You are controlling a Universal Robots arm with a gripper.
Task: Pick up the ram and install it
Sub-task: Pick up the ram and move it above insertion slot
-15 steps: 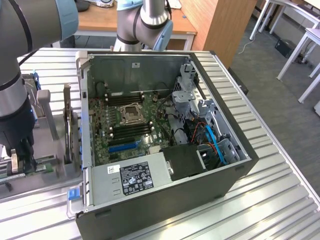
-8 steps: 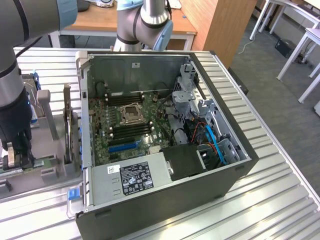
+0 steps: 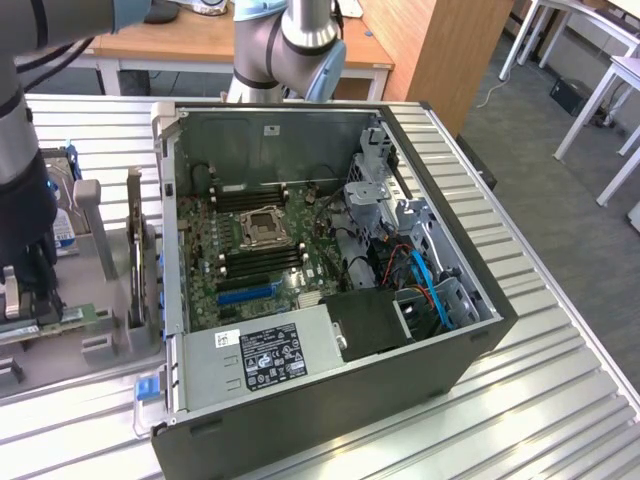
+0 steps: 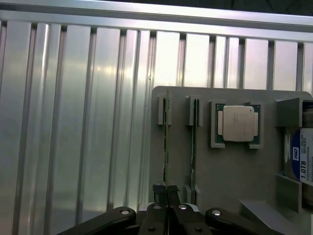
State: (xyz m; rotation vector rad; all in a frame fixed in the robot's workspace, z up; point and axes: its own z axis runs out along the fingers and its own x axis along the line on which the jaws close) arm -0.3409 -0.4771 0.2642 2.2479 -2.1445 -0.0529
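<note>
Jaws clamped on the ram [image 4: 166, 142], upright in its tray [image 4: 230, 176] slot, at 9 o'clock from the case [image 3: 330, 410].

Even light; soft glare across ribbed table [image 4: 73, 122]

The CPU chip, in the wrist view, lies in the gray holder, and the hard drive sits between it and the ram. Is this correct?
Not quite. The wrist view shows the CPU chip in the gray holder, but it is the chip that sits between the ram and the hard drive.
</note>
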